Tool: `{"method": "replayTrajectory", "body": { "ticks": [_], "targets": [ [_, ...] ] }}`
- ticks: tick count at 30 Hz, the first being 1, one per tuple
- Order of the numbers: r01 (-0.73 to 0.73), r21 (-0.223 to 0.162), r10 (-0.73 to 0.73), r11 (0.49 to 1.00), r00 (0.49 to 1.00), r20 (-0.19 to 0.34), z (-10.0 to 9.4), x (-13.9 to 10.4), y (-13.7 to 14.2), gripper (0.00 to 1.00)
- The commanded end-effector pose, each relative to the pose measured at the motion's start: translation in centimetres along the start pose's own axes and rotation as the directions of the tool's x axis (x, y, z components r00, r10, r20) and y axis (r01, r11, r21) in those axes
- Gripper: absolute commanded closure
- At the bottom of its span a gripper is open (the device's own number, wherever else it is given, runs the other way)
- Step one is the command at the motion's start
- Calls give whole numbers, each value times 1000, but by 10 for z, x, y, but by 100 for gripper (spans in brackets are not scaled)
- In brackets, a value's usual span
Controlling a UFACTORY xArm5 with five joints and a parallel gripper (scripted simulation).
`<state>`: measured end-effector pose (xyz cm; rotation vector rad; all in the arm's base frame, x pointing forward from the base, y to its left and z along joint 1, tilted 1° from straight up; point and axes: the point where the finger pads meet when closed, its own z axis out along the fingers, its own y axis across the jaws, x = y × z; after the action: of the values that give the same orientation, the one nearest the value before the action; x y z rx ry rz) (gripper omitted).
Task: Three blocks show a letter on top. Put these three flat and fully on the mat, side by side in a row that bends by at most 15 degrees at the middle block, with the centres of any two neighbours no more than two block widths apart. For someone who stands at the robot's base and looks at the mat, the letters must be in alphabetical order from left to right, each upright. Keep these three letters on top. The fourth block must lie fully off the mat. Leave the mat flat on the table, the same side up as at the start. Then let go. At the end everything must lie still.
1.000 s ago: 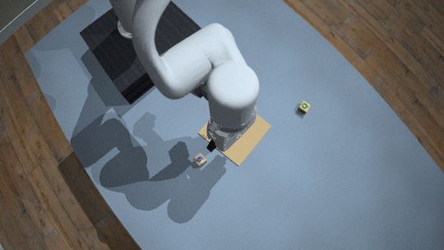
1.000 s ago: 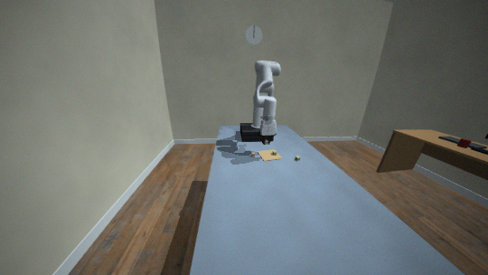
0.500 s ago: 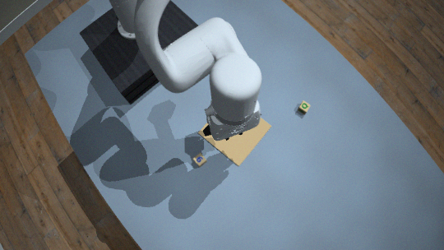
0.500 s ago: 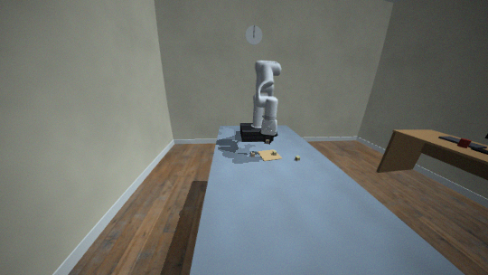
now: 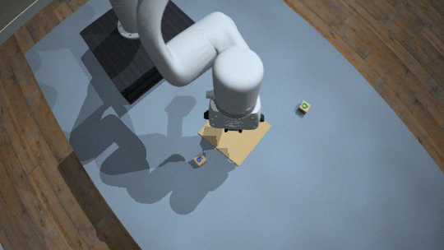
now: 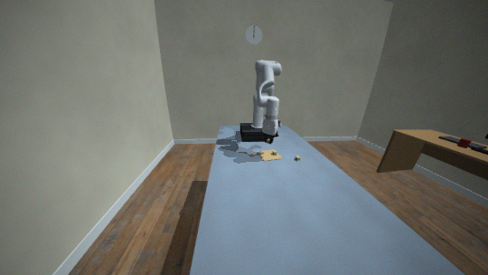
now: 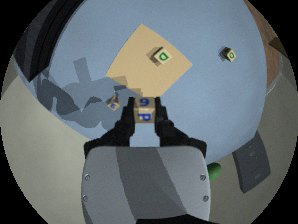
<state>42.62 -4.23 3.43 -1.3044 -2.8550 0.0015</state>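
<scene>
- My hand [image 5: 233, 131] [image 6: 269, 141] [image 7: 144, 105] is partly closed, holding a block [image 7: 144, 110] up high.
- The mat [image 5: 242, 148] [image 6: 270, 158] [image 7: 132, 65] is below it.
- On the mat, a green-letter block [image 6: 274, 153] [image 7: 162, 56] sits toward the left, seen from the base. I think mine goes to its right.
- The other two blocks are off the mat.

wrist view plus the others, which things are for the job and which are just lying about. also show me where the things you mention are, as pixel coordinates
For the job:
- mat [image 5: 242, 148] [image 6: 271, 158] [image 7: 135, 65]
- block in the fingers [image 5: 233, 131] [image 6: 269, 141]
- green D block [image 6: 274, 153] [image 7: 163, 56] on the mat
- other green-lettered block [image 5: 304, 107] [image 6: 297, 158] [image 7: 230, 55]
- loose blue-marked block [image 5: 200, 159] [image 6: 252, 154] [image 7: 114, 103]

Just about:
- wall clock [image 6: 254, 34]
- wooden desk [image 6: 398, 151]
- red object [image 6: 464, 143]
- green object [image 7: 214, 171], unclear what
</scene>
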Motion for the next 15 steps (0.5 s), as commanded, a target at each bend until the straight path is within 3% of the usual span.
{"method": "replayTrajectory", "body": {
  "ticks": [1,9,15],
  "targets": [
    [-139,-4,139,990,990,3,-1,3,2,79],
    [-312,-4,312,950,950,2,-1,8,3,79],
    [-500,-5,500,866,866,1,-2,14,4,79]
  ]
}}
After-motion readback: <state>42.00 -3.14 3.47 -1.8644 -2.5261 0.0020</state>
